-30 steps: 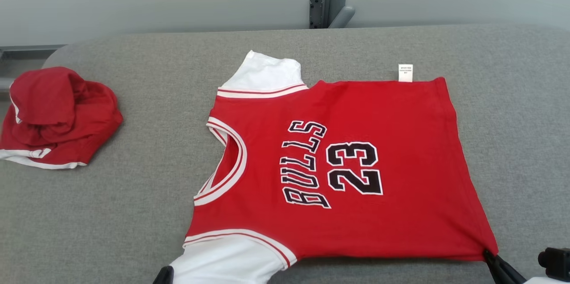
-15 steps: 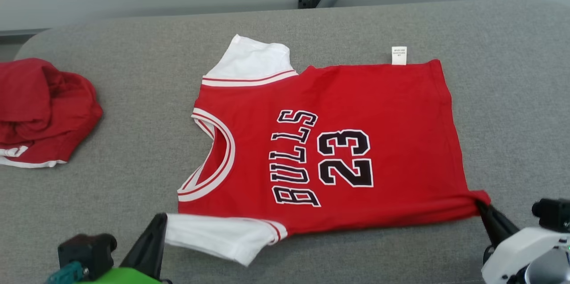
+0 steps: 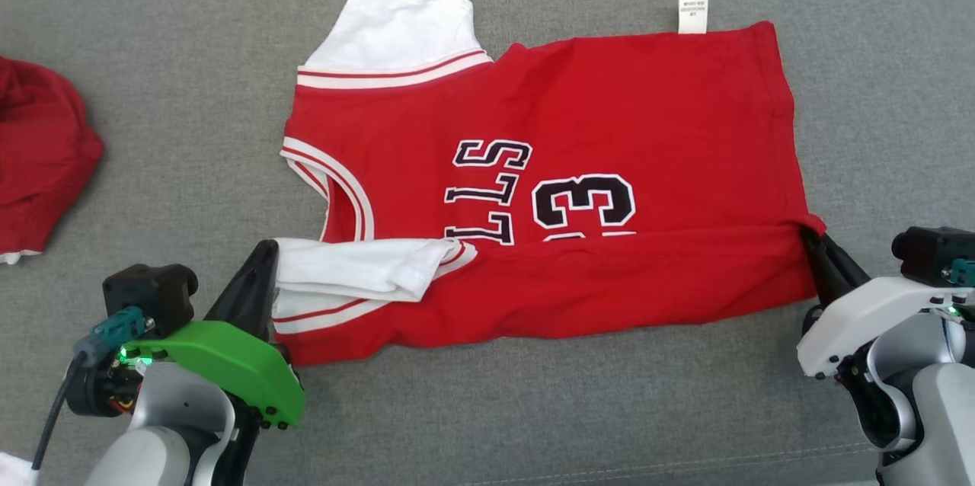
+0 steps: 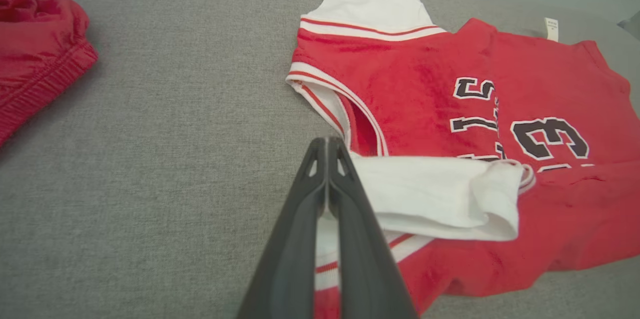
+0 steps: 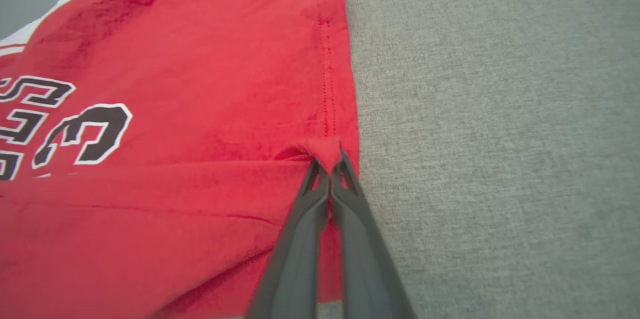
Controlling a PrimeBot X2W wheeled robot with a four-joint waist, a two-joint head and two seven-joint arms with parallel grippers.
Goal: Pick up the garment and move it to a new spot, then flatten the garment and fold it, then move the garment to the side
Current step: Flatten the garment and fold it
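Observation:
The garment (image 3: 579,113) is a red basketball jersey with white sleeves and black lettering, lying on the grey padded table (image 3: 190,128). Its near long edge is folded over the lower half, covering part of the print. My left gripper (image 3: 268,246) is shut on the near white sleeve (image 3: 358,269), which lies doubled back over the red cloth (image 4: 440,199); in the left wrist view my left gripper (image 4: 326,143) pinches the sleeve's edge. At the jersey's near hem corner my right gripper (image 3: 806,235) is shut on it, and the right wrist view has my right gripper (image 5: 327,159) holding a small peak of red fabric (image 5: 150,124).
A second red garment (image 3: 38,151) lies crumpled at the table's left edge, also seen as a red heap (image 4: 35,49) in the left wrist view. Bare grey padding (image 5: 500,134) spreads to the right of the jersey and in front of it.
Both grippers have carried the jersey's near edge away from me, folding it over the lower half so it hides part of the lettering. The head camera has tilted down, hiding the wall.

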